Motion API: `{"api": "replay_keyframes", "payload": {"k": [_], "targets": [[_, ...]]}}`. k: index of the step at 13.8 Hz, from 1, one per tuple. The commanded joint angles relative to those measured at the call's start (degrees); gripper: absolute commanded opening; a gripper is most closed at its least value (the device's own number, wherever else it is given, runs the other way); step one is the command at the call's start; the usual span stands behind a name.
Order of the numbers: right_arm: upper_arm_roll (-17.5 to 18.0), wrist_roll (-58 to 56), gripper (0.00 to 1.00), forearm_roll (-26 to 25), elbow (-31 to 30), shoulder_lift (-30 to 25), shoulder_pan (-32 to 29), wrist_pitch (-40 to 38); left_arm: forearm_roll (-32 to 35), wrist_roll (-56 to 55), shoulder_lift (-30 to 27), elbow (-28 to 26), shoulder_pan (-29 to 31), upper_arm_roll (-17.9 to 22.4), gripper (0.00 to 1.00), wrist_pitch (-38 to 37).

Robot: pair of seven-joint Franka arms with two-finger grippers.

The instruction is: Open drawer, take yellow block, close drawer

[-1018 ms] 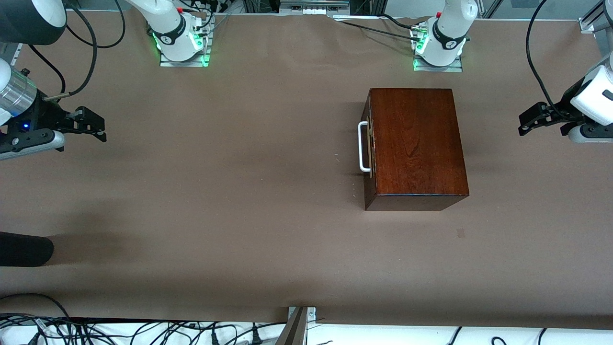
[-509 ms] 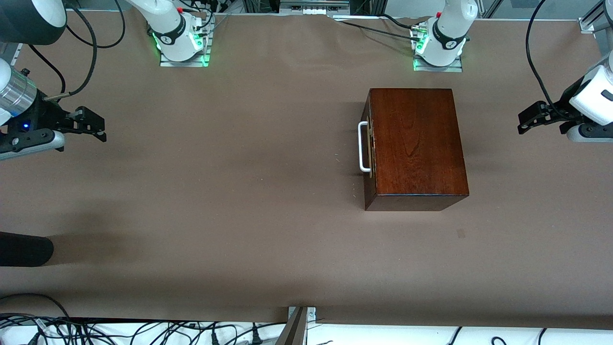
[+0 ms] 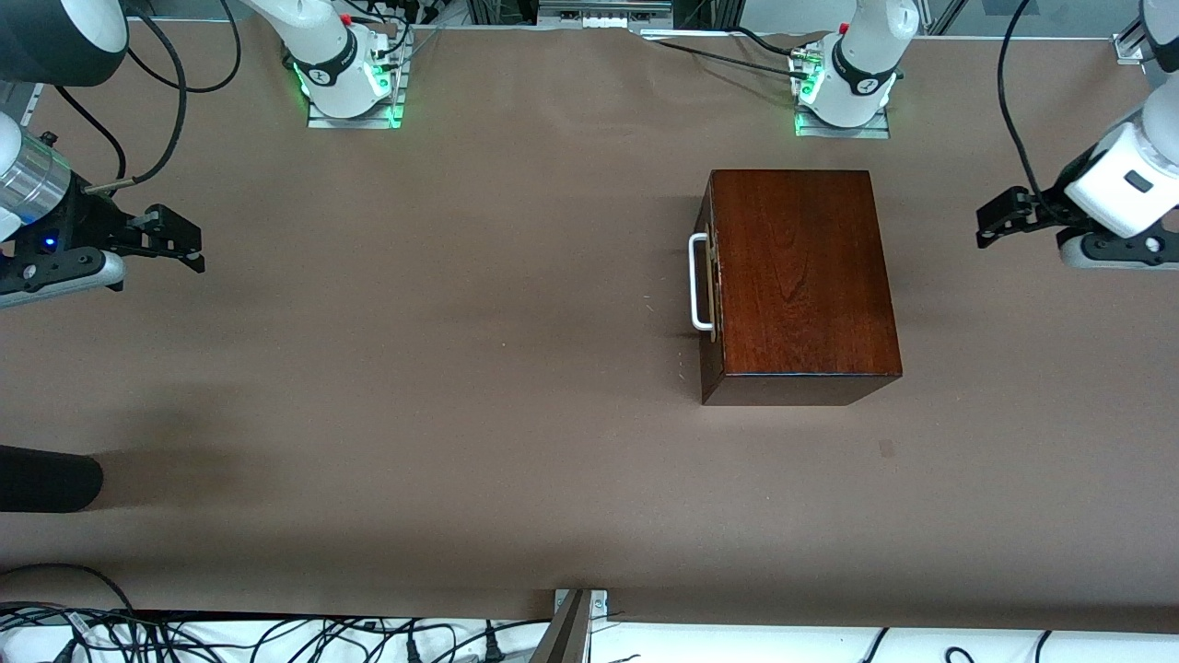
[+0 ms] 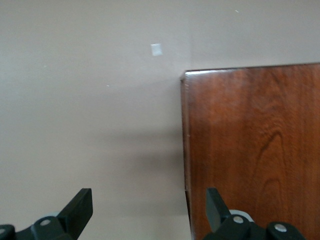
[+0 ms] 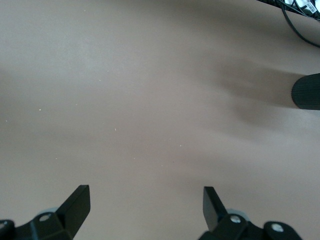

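The dark reddish-brown wooden box (image 3: 801,276) stands on the table before the left arm's base. Its drawer (image 3: 710,276) is shut flush, and the white bar handle (image 3: 700,281) faces the right arm's end of the table. The yellow block is hidden. My left gripper (image 3: 990,221) hangs open over the table at the left arm's end, apart from the box. In the left wrist view the box top (image 4: 250,150) lies just past one fingertip of the left gripper (image 4: 149,205). My right gripper (image 3: 189,244) waits open over bare table at the right arm's end, and nothing lies between its fingers in the right wrist view (image 5: 145,202).
A black rounded object (image 3: 46,479) juts in at the right arm's end, nearer the front camera; it also shows in the right wrist view (image 5: 306,91). A small pale mark (image 3: 885,448) lies on the table nearer the camera than the box. Cables (image 3: 276,635) run along the near edge.
My left gripper has shifted a little toward the box and toward the bases. The right arm, the box and the drawer have not moved.
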Motion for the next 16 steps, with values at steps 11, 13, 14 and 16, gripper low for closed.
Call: {"api": "replay_keyframes", "payload": {"k": [11,13,14,16], "targets": [[-0.2,-0.7,1.00,1.1,0.9,0.1,-0.1,-0.5,1.9,-28.1,22.6,14.4,-13.8,-17.9,1.00,2.3],[-0.2,-0.7,1.00,1.1,0.9,0.1,-0.1,-0.5,5.5,-34.7,25.2,13.5,-17.0,-18.0,1.00,6.2],[-0.2,-0.7,1.00,1.2,0.9,0.1,-0.1,-0.6,6.6,-36.7,26.6,13.5,-19.2,-17.9,1.00,6.3],[-0.2,-0.7,1.00,1.1,0.9,0.1,-0.1,-0.6,8.4,-39.3,28.1,12.1,-20.6,-17.9,1.00,7.5]]}}
